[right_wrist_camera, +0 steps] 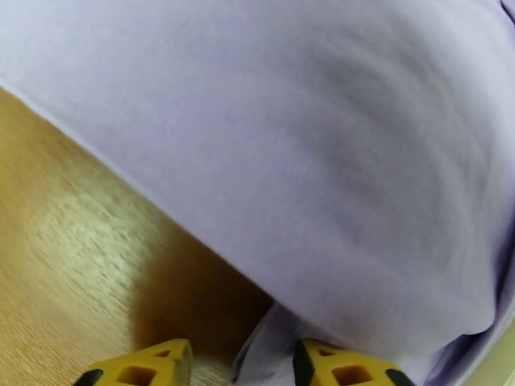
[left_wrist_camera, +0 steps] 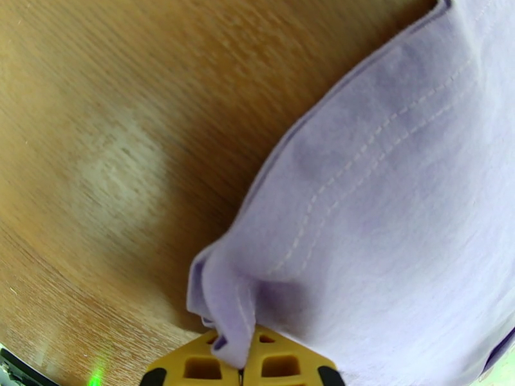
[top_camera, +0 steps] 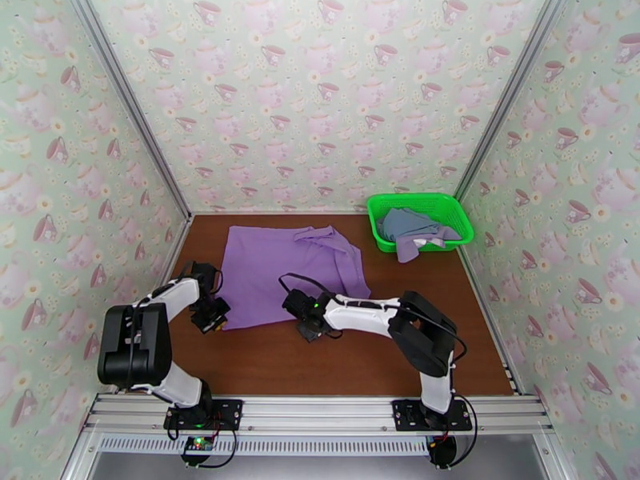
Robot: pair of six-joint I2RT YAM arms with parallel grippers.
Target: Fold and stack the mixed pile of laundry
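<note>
The left gripper (left_wrist_camera: 243, 356) sits nearest the lens, its yellow pads (left_wrist_camera: 283, 365) pressed together on a bunched corner of the shirt (left_wrist_camera: 386, 188), the stitched hem running away toward 1 o'clock. From above, that gripper (top_camera: 210, 314) is at the shirt's (top_camera: 272, 270) 7 o'clock corner. The shirt is spread mostly flat on the table (top_camera: 360, 362), left of centre, with one rumpled sleeve at its 1 o'clock side.

The right gripper (right_wrist_camera: 241, 365) has its jaws standing apart, and a fold of the shirt's (right_wrist_camera: 322, 156) near edge dips between them; neither pad looks pressed on the cloth, so I judge it is not yet holding. From above it (top_camera: 308, 326) is at the shirt's 5 o'clock edge.

Both grippers are low on the near hem, one at each end. That fits lifting the edge evenly and carrying it toward 12 o'clock for a first fold; with only one corner pinched, the cloth would likely skew.

The basket (top_camera: 448, 203) stands at 2 o'clock on the table, only a small gap from the shirt. It holds a blue-grey garment (top_camera: 408, 222), and a lavender garment (top_camera: 408, 248) hangs over its near rim. Both are unfolded, so the task looks to be in its early part.
</note>
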